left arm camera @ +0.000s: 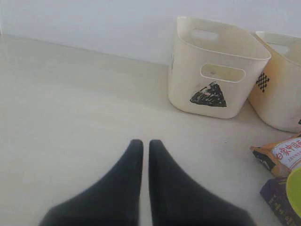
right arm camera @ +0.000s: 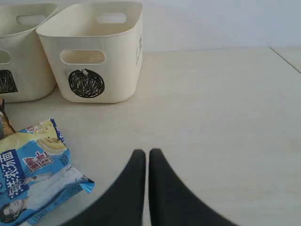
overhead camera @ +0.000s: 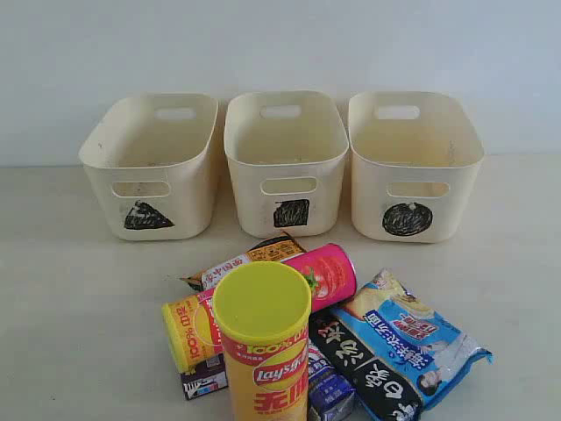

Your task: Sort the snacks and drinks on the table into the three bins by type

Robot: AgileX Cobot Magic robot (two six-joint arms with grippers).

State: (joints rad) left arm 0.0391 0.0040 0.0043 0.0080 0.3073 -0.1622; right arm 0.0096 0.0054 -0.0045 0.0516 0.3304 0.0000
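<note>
— Claws first: how do they stand?
— The left claw has its two dark fingers pressed together, gripping nothing, over plain surface. The right claw is closed the same way, with nothing in it.
— Room around them?
— Plenty. Open surface lies around each claw, and the pile sits off to one side of both. Nearest the right claw is the blue-white bag. A thin seam line crosses the far corner of the surface there.
— Count the things.
— Three bins stand in a row by the wall, sides nearly touching: triangle bin, square bin, circle bin. A strip of open surface separates them from the pile. Two canisters: the tall yellow canister upright, the pink and yellow-orange canister on its side. Three foil bags: blue-white, black bag, orange-brown bag. Two cartons, the dark purple carton and the blue and white carton, sit at the tall canister's foot, near the exterior view's lower edge.
— Any writing?
— "Lay's" on the tall yellow canister, "100%" on the pink and yellow-orange one, big white Chinese characters on the black bag.
</note>
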